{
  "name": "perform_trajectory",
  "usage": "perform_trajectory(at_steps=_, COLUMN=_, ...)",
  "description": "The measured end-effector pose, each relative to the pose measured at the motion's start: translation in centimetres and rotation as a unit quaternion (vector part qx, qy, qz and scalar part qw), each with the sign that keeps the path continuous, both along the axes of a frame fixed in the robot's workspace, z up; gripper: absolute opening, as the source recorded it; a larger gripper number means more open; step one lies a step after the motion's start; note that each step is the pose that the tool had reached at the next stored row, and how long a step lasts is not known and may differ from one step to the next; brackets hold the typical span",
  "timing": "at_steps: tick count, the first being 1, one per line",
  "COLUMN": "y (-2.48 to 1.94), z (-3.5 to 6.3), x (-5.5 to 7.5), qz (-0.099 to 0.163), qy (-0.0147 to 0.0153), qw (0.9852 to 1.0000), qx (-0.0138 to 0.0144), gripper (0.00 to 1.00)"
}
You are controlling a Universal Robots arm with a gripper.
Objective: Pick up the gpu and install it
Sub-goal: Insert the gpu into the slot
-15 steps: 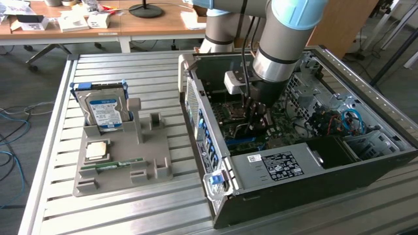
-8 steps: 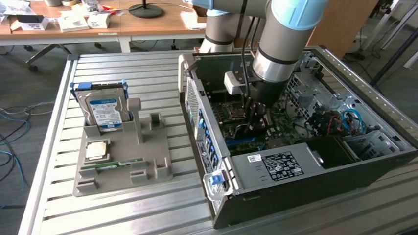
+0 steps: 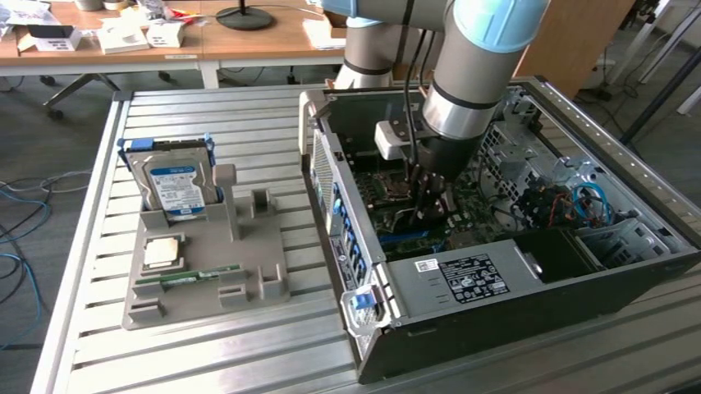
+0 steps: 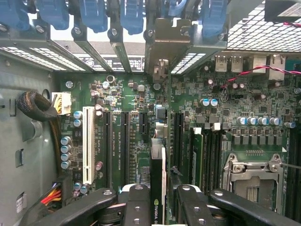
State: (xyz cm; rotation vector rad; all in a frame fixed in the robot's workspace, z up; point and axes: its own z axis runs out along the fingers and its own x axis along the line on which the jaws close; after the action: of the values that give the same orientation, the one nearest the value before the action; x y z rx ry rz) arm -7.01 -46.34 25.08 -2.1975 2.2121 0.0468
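- The black-fingered gripper (image 4: 157,207) and the thin green card with a black cooler block (image 4: 158,188) run off the wrist view's edge.
- In the exterior view, the robot arm hides the card's lower edge.
- Lettering on the open grey computer case's white label (image 3: 469,275) is too small to read.

We see a small green eye logo on the black edge of the gpu (image 4: 157,197). The hard drive (image 3: 179,190) has a blue and white label, and the power box (image 3: 465,277) has a white one, both too small to read.
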Motion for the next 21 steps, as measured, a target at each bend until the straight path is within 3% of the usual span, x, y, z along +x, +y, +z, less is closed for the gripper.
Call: perform_trajectory(at_steps=21, y=0.0, z=-0.08, x=-0.03, qz=0.0, qy=0.0, qw=1.0, qx=0.0, gripper=0.27)
